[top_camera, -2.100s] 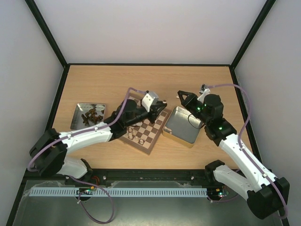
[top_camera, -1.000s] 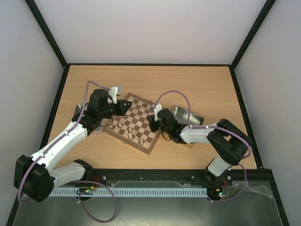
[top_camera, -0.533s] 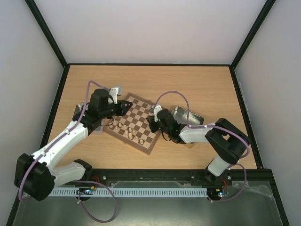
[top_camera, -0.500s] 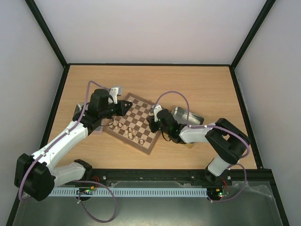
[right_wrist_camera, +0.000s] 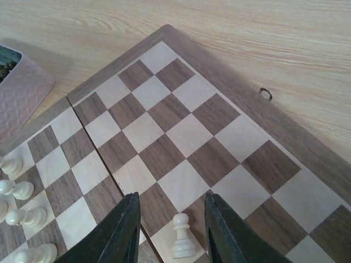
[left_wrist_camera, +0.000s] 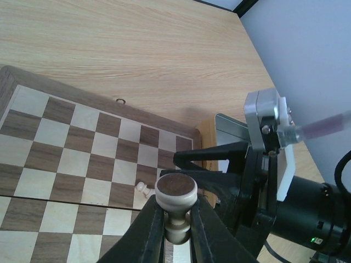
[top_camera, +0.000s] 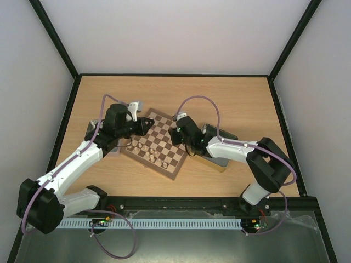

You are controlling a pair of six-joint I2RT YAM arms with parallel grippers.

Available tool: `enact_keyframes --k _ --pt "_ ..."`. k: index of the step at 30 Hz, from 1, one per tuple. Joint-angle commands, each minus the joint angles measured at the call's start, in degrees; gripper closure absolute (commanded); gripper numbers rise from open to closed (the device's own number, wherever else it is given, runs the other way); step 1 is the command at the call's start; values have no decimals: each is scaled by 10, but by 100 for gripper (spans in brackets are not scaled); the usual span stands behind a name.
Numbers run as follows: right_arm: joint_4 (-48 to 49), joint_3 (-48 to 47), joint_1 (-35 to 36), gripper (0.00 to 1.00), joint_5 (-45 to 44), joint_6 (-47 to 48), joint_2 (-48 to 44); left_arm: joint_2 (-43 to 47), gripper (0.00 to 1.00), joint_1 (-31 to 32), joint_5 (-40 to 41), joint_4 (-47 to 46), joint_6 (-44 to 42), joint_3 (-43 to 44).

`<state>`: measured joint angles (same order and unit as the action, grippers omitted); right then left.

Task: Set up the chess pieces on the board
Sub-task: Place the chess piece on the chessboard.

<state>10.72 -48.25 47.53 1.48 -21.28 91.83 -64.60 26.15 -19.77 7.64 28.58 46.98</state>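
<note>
The board (top_camera: 163, 133) lies slanted at mid-table, with several pale chess pieces (top_camera: 145, 149) along its near-left side. My left gripper (top_camera: 147, 125) hovers over the board's far-left corner. In the left wrist view it (left_wrist_camera: 176, 219) is shut on a pale chess piece (left_wrist_camera: 176, 189) held base up, its brown felt showing. My right gripper (right_wrist_camera: 171, 200) is open low over the board's right edge. A pale pawn (right_wrist_camera: 181, 236) stands free on a light square between its fingers. That pawn (left_wrist_camera: 144, 188) also shows in the left wrist view.
A gold tin (top_camera: 222, 153) lies right of the board, partly under the right arm. A silver tray (top_camera: 89, 130) with dark pieces is at the left, mostly hidden by the left arm. Its corner (right_wrist_camera: 24, 87) shows in the right wrist view.
My right gripper has opened and let go of the pale pawn, which now stands on the board, and it has moved a little toward the far side and to the left. The left arm has not moved.
</note>
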Motion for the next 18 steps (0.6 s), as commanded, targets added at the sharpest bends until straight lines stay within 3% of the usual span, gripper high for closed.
enact_keyframes --k 1,8,18 --pt "-113 -46 0 68 -9 -16 20 2 88 -4 -9 14 -7 -3" --pt "-226 -134 0 66 44 -15 81 5 88 -5 -7 24 -7 -4" --pt "-329 -213 -1 67 4 -30 118 8 88 -7 -41 46 -25 -7"
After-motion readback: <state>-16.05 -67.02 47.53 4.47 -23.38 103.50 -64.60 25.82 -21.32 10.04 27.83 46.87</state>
